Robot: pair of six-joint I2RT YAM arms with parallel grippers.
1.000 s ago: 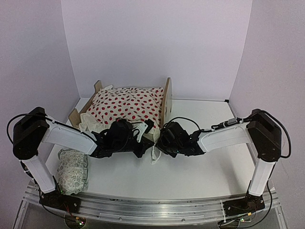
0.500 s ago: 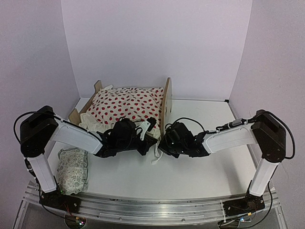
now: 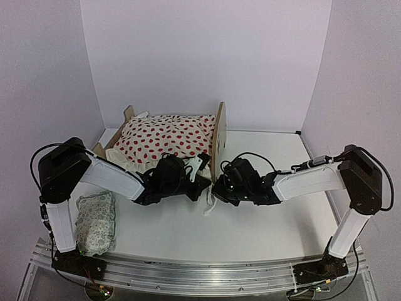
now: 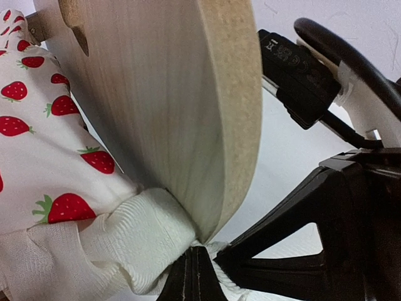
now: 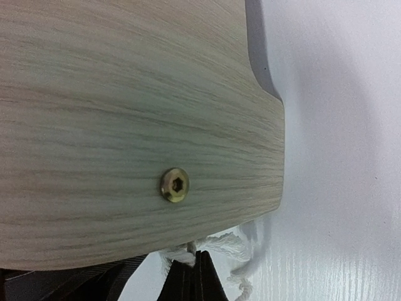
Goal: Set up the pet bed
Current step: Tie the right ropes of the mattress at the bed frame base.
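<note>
Pet bed (image 3: 219, 133): back left of the table (image 3: 269, 219), headboard toward the middle.
Blanket (image 3: 164, 138): strawberry print, draped over the bed.
Left gripper (image 4: 192, 276): fingers pressed together, pinching a white tie strip at the headboard's near corner.
Right gripper (image 5: 194, 276): fingers pressed together, pinching a frayed white tie strip.

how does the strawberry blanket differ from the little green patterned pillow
The blanket is cream with red strawberries; the pillow is pale with a fine green print. The blanket is larger and spread over the pet bed; the pillow lies on the table by the left arm's base. The left gripper and right gripper pinch the white ties; neither is at the pillow. Both are soft printed fabric.
</note>
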